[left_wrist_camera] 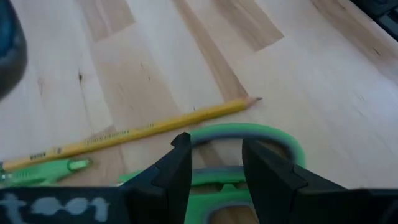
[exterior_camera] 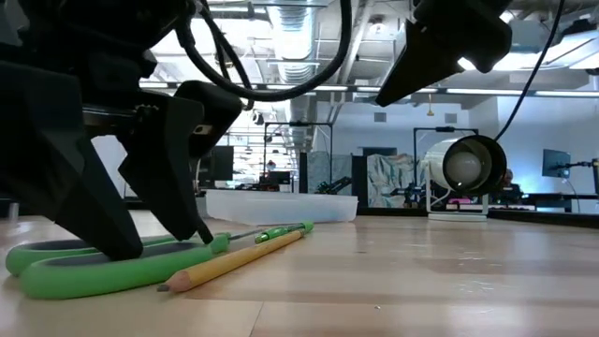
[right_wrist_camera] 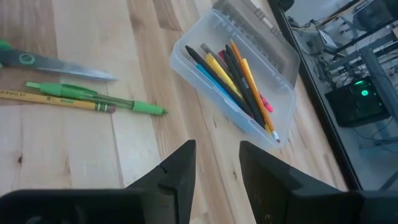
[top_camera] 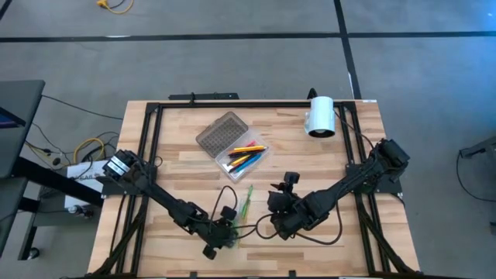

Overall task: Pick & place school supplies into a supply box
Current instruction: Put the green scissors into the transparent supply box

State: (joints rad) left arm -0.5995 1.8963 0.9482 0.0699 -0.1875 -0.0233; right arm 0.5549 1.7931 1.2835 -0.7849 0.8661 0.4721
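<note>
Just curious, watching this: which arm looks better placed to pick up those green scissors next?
Probably the left. The left gripper is open, its fingers straddling a handle loop of the green scissors. The right gripper hangs open over bare table, nearer the supply box.

The supply box (top_camera: 246,160) sits near the middle of the table (top_camera: 348,204), with pens (top_camera: 248,153) in it. The scissors (top_camera: 226,232) lie by the table's front edge. A pencil (exterior_camera: 234,263) and a pen (top_camera: 246,201) lie just beside them, toward the right arm.
</note>
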